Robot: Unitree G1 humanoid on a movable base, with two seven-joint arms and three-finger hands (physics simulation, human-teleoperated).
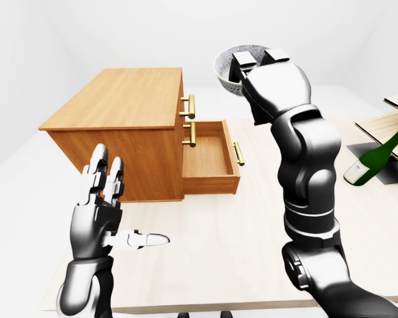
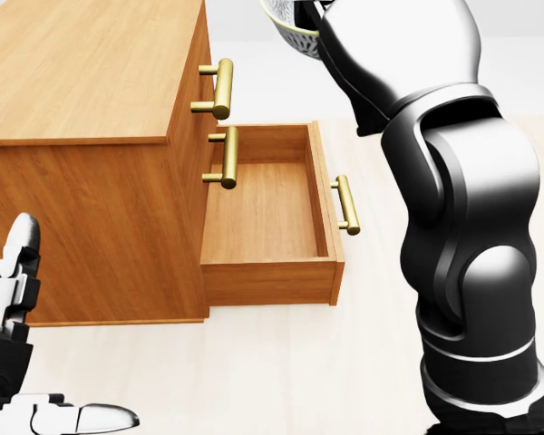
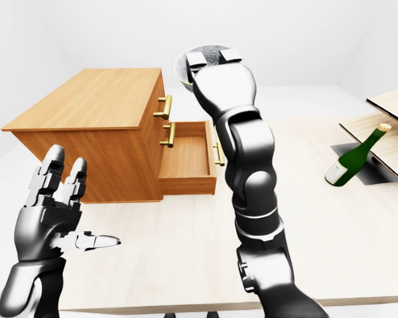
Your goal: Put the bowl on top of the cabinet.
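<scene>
A grey patterned bowl [image 1: 225, 71] hangs in the air with my right hand [image 1: 257, 58] shut on its rim. In the left-eye view it sits above the open bottom drawer [image 1: 209, 158], just right of the wooden cabinet's bare top [image 1: 119, 98]. The head view shows only the bowl's lower edge [image 2: 286, 25] at the top, behind my right arm. My left hand [image 1: 103, 187] is raised at the lower left with its fingers spread, open and holding nothing, apart from the cabinet.
The cabinet has brass handles [image 1: 191, 106] on its right face, and the drawer juts out to the right. A green bottle [image 1: 373, 159] leans by wooden boards [image 1: 391, 122] at the far right. The table's near edge [image 1: 205, 306] runs along the bottom.
</scene>
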